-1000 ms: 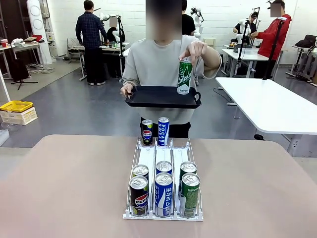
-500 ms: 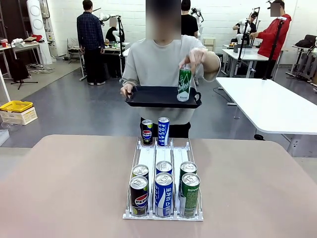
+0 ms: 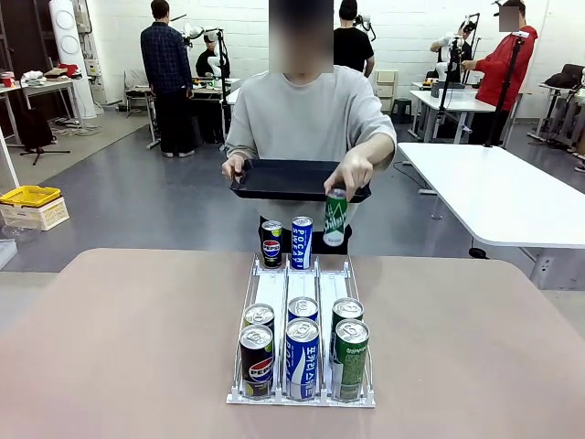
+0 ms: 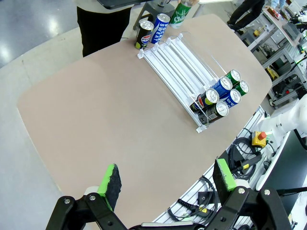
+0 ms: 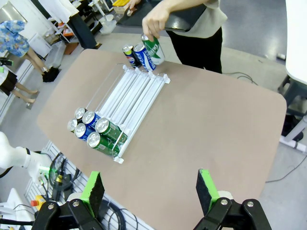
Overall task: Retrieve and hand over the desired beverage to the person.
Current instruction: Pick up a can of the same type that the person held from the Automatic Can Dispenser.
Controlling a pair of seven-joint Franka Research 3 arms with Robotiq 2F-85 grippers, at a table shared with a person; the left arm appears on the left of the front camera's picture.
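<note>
The person (image 3: 302, 119) in a grey sweatshirt stands at the table's far side, one hand holding a black tray (image 3: 274, 178). The other hand (image 3: 352, 172) holds a green can (image 3: 335, 218) just above the far right lane of the white can rack (image 3: 271, 293). A Pepsi can (image 3: 271, 243) and a blue Pocari can (image 3: 302, 241) stand at the rack's far end. Several cans fill its near end (image 3: 303, 357). My left gripper (image 4: 168, 179) hangs open high over the table. My right gripper (image 5: 150, 189) is open too, well above the rack (image 5: 134, 91) and the green can (image 5: 153, 51).
The brown table (image 3: 119, 338) has bare surface on both sides of the rack. A white table (image 3: 494, 197) stands at the back right, and a yellow bin (image 3: 29, 195) sits on the floor at far left. Other people work at benches behind.
The person lifted the green can off the tray and brought it down in front of the tray, to the rack's far end. Both grippers stayed open.
</note>
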